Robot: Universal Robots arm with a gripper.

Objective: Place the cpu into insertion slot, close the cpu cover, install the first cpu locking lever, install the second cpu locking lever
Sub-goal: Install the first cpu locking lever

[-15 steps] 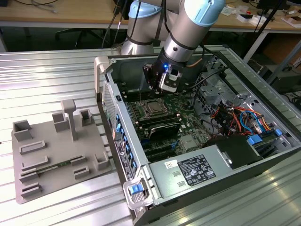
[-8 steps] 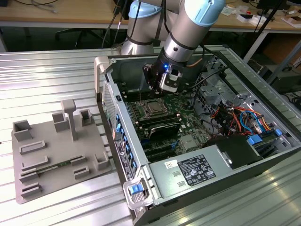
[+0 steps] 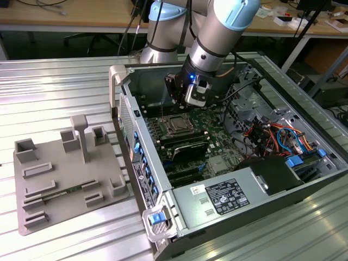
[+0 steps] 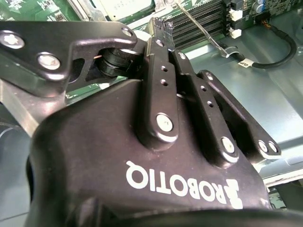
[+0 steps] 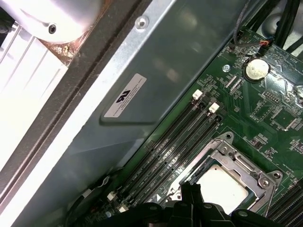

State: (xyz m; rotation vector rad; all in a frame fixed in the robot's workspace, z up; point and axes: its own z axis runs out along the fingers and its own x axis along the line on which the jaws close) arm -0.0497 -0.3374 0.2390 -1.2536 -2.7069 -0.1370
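Observation:
The cpu [image 5: 222, 187] lies flat in the insertion slot [image 3: 177, 125] on the green board, its silvery top showing. The cpu cover [image 5: 222, 150], a silver frame, appears to lie down around it. My gripper [image 3: 188, 106] hangs just above the socket's far side inside the open computer case. In both wrist views its dark fingertips [image 5: 190, 191] look pressed together with nothing between them, at the socket's edge. A thin metal locking lever [image 4: 191, 26] slants up over the memory slots right beside the gripper [image 4: 160, 23].
Long black memory slots [image 5: 180, 142] run beside the socket, with the case's grey wall [image 5: 156, 61] behind them. A power supply [image 3: 228, 198] and coloured cables [image 3: 277, 136] fill the case on the exterior view's right. A grey fixture plate [image 3: 65, 174] lies outside the case.

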